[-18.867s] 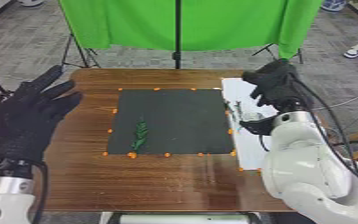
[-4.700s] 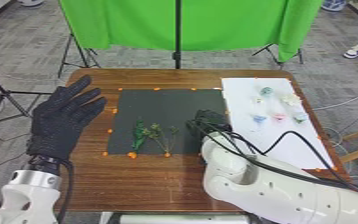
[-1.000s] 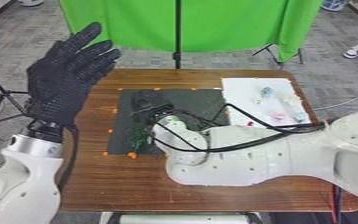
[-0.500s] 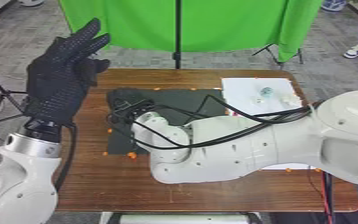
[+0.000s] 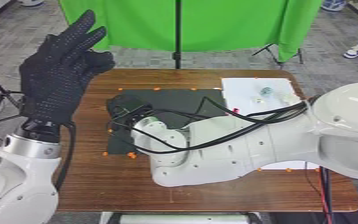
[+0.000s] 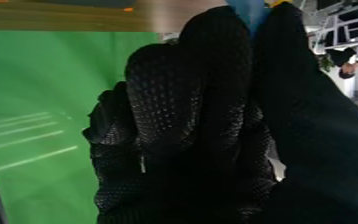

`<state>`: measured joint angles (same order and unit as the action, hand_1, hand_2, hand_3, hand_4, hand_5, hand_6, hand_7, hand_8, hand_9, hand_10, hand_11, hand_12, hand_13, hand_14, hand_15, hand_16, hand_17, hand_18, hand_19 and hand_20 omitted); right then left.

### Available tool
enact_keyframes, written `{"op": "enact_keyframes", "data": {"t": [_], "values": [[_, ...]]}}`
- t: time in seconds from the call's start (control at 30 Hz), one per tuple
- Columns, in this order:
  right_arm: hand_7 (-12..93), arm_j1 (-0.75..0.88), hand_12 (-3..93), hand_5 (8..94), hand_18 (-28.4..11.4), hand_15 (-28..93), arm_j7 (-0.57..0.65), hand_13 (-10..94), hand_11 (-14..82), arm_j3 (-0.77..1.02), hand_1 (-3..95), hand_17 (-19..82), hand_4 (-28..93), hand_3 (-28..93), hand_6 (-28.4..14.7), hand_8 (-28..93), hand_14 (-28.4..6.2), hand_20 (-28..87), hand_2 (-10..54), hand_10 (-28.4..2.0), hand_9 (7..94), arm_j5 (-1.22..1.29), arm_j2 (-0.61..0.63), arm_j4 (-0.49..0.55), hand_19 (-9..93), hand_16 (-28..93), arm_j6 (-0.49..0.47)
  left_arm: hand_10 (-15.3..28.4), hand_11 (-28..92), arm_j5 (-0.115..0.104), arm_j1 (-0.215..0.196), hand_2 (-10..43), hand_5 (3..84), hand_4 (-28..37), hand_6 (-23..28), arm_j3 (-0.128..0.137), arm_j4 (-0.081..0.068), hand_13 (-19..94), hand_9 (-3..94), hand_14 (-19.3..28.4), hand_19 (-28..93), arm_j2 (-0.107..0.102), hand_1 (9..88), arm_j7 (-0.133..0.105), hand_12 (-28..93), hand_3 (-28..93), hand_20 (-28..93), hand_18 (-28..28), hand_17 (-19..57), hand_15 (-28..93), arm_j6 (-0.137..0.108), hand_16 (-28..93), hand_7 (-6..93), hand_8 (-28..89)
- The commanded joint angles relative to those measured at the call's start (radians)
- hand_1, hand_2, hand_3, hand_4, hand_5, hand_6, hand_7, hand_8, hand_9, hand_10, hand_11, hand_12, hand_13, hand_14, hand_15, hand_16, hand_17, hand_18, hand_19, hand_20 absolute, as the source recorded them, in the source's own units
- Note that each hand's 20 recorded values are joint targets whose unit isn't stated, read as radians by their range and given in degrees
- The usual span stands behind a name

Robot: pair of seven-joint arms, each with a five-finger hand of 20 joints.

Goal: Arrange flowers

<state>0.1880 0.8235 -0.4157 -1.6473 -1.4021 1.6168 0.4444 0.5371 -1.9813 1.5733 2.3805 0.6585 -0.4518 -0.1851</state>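
Presently, the step in hand seems to be the laying of one more flower into the arrangement on the flat black square mat (image 5: 177, 96). The right hand, in its black fabric glove (image 5: 128, 106), is at the left part of this mat. In the right wrist view, its thumb and fingers are closed together on a light blue piece (image 6: 248, 12), which is probably a part of a flower. The left hand, gloved also in black (image 5: 53, 82), is raised over the left side, with its fingers apart and holding nothing.

As for containers, the flowers are lying flat and not inside a vessel: on the white rectangular sheet (image 5: 246, 87) there are a small bluish-green flower (image 5: 266, 91) and a pale cream flower (image 5: 286, 97). A small dark pink thing (image 5: 236, 110) is near the black cables of the arm; what it is, I cannot tell.

The next move should call for lowering the blue piece gently and releasing it at its place, while the cables do not drag the flowers.
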Motion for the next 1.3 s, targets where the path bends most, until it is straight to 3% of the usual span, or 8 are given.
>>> {"op": "enact_keyframes", "data": {"t": [0.03, 0.17, 0.23, 0.43, 0.67, 1.03, 1.2, 1.3], "values": [[30, -0.029, 19.6, 75.8, -17.0, 67, 0.002, 80, 39.7, 0.005, 52.9, 39, -28, 57, 9.5, -14, -1.7, 33, -8.3, -4.5, 89.7, 0.0, -0.007, -0.008, 93, 20, -0.054, 28.4, 7, -0.004, -0.025, 9.9, 32.2, -26.4, 16.7, 0.007, -0.002, 23, 21.9, 28.4, 93, 0.002, 22.1, -0.022, 8, 69, -13, 4.7, 8.9, 92, -0.01, -28, -2.6, -6], [31, -0.026, 19.5, 73.7, -16.9, 67, 0.006, 80, 39.7, 0.005, 52.7, 39, -28, 57, 9.2, -16, -1.9, 33, -8.5, -4.5, 89.6, 0.0, -0.002, -0.016, 93, 21, -0.069, 28.4, 11, 0.001, -0.043, 9.7, 32.7, -26.2, 16.2, 0.025, 0.0, 21, 21.8, 28.4, 93, 0.008, 22.0, -0.024, 7, 69, -20, 6.4, 8.1, 91, -0.004, -28, -2.4, -6], [31, -0.024, 19.5, 73.6, -17.0, 67, 0.006, 80, 39.8, 0.01, 51.7, 39, -28, 58, 9.0, -16, -2.0, 33, -8.8, -4.5, 89.5, 0.003, 0.0, -0.018, 93, 21, -0.083, 28.4, 13, 0.003, -0.049, 9.0, 33.5, -26.2, 15.5, 0.028, 0.0, 16, 22.0, 28.4, 93, 0.003, 21.8, -0.037, 5, 70, -27, 9.7, 5.8, 85, -0.005, -28, -2.1, -6], [29, -0.026, 19.5, 73.6, -17.4, 67, 0.015, 80, 39.5, 0.0, 50.7, 38, -28, 58, 8.4, -15, -2.4, 33, -9.0, -4.9, 89.7, 0.009, 0.0, -0.023, 93, 21, -0.093, 28.4, 14, 0.003, -0.046, 7.8, 34.3, -27.0, 14.5, 0.022, -0.006, 11, 22.0, 28.4, 93, 0.001, 21.3, -0.05, 5, 71, -28, 13.5, 0.4, 78, 0.011, -28, -1.8, -6], [27, -0.033, 19.4, 72.8, -17.6, 67, 0.016, 80, 38.8, -0.01, 50.8, 38, -28, 58, 8.1, -14, -2.7, 32, -9.2, -5.4, 89.6, 0.013, 0.002, -0.029, 93, 20, -0.108, 27.1, 13, 0.004, -0.05, 7.1, 35.0, -27.6, 13.0, 0.022, -0.004, 5, 21.8, 28.4, 86, 0.001, 20.8, -0.058, 5, 73, -28, 16.5, -4.9, 67, 0.004, -28, -1.6, -6], [26, -0.029, 19.5, 68.7, -17.9, 67, 0.044, 79, 38.4, -0.008, 50.0, 38, -28, 59, 7.4, -13, -2.9, 32, -9.5, -5.6, 89.3, -0.008, 0.008, -0.041, 93, 20, -0.143, 26.0, 20, 0.002, -0.053, 6.5, 36.3, -27.9, 12.4, 0.02, -0.007, 9, 22.8, 28.2, 81, 0.005, 20.9, -0.057, 5, 74, -28, 16.7, -6.0, 71, 0.005, -28, -1.1, -5], [25, -0.012, 19.4, 68.0, -18.0, 67, 0.036, 79, 38.1, 0.014, 49.8, 38, -28, 59, 7.3, -13, -3.0, 32, -9.5, -6.0, 89.1, -0.006, 0.028, -0.035, 93, 20, -0.137, 25.5, 26, 0.013, -0.071, 6.4, 36.7, -27.9, 12.3, 0.04, 0.0, 11, 23.0, 26.7, 79, 0.029, 20.9, -0.025, 3, 74, -28, 16.6, -6.3, 73, 0.012, -28, -0.5, -6], [25, 0.024, 19.4, 68.2, -18.1, 67, 0.02, 79, 38.1, 0.063, 49.8, 38, -28, 59, 7.1, -13, -3.2, 32, -9.5, -6.1, 89.0, -0.006, 0.052, -0.02, 93, 20, -0.154, 25.6, 33, 0.019, -0.106, 6.3, 37.0, -28.2, 12.4, 0.075, 0.01, 14, 22.5, 24.5, 79, 0.064, 21.0, 0.026, -1, 74, -28, 15.6, -4.9, 77, 0.011, -28, 0.3, -6]]}}
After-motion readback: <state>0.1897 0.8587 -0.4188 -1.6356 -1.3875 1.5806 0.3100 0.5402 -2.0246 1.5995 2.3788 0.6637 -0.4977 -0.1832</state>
